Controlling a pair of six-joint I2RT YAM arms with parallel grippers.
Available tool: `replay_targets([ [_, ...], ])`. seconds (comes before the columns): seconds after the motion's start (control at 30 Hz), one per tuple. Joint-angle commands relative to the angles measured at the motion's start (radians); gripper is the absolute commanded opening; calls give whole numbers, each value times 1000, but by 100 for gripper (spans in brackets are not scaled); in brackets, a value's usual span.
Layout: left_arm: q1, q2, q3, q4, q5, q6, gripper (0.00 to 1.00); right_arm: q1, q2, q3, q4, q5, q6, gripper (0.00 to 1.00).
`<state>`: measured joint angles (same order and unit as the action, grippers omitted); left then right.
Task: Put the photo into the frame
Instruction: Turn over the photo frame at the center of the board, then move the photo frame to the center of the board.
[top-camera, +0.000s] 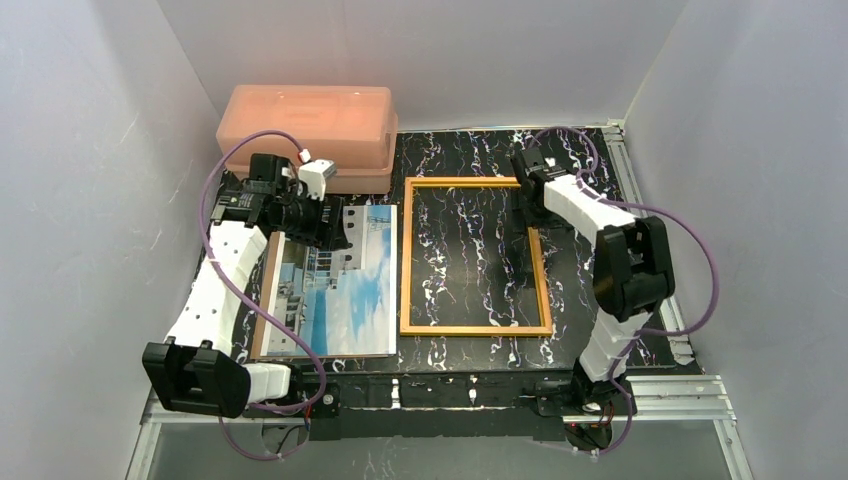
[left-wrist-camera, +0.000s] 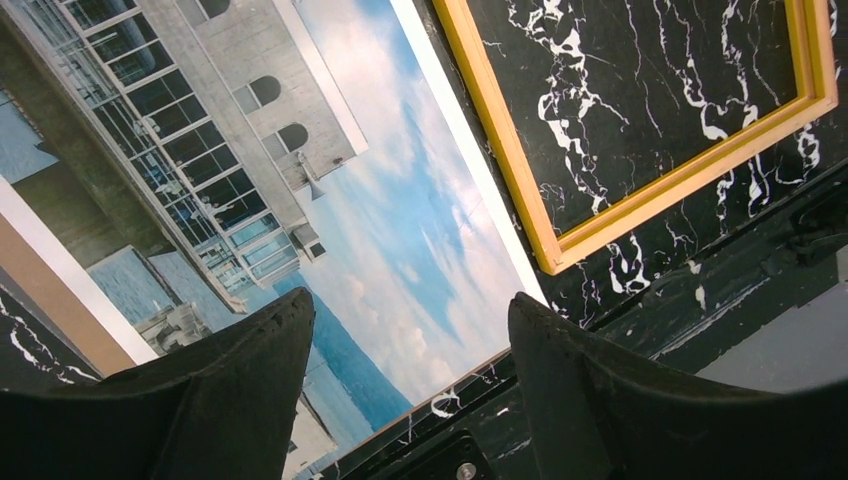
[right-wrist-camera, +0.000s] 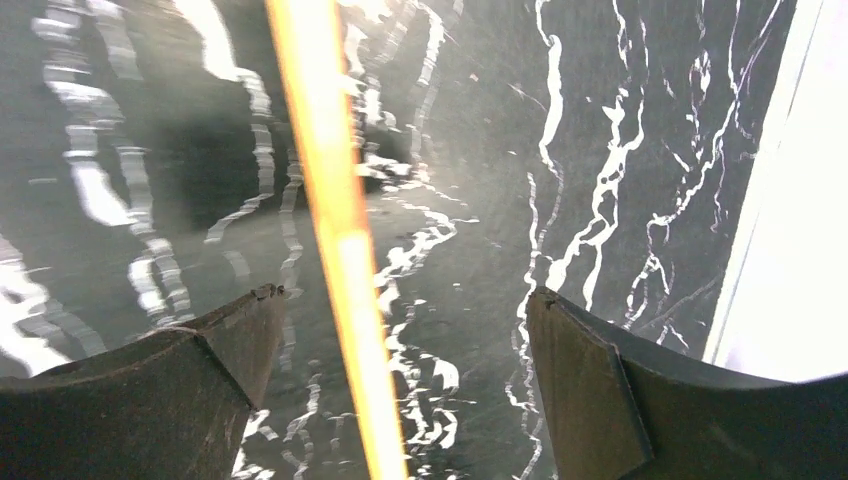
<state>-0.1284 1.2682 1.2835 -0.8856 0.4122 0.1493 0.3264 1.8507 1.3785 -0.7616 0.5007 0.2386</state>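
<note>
Black counter (top-camera: 470, 260) veined with white like marble sits between plain pale walls, with a rounded translucent pink plastic box (top-camera: 305, 125) at its far left. The photo (top-camera: 345, 290), a glossy rectangular print, lies face up on a brown board (top-camera: 262, 300), just left of the frame (top-camera: 475, 329). The frame is a thin, flat, empty yellow rectangle. The left end effector (left-wrist-camera: 410, 305) hangs over the photo's far end, its dark tapered fingers spread wide and empty. The right end effector (right-wrist-camera: 400, 295), equally wide, straddles the frame's far right rail without gripping it.
</note>
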Motion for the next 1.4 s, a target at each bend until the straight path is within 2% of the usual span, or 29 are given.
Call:
replay_targets([
  [0.0, 70, -2, 66, -66, 65, 15, 71, 169, -132, 58, 84, -40, 136, 99],
  [0.13, 213, 73, 145, -142, 94, 51, 81, 393, -117, 70, 169, 21, 304, 97],
  [0.3, 410, 168, 247, -262, 126, 131, 83, 540, -43, 24, 425, -105, 409, 94],
  [0.47, 515, 176, 217, -284, 76, 232, 84, 593, 132, 138, 432, -173, 435, 85],
  [0.57, 550, 182, 179, -278, 35, 264, 84, 607, 187, 151, 437, -175, 438, 78],
  [0.83, 594, 191, 12, -164, -66, 339, 85, 618, 181, 50, 470, -127, 459, 51],
  [0.97, 599, 199, -21, -121, -114, 370, 84, 617, 122, -40, 479, -85, 488, 43],
  [1.17, 604, 226, -29, -100, -133, 401, 82, 619, 27, -164, 490, -57, 479, 44],
  [1.37, 604, 259, -58, -71, -126, 411, 77, 624, -9, -125, 498, -83, 487, 71],
])
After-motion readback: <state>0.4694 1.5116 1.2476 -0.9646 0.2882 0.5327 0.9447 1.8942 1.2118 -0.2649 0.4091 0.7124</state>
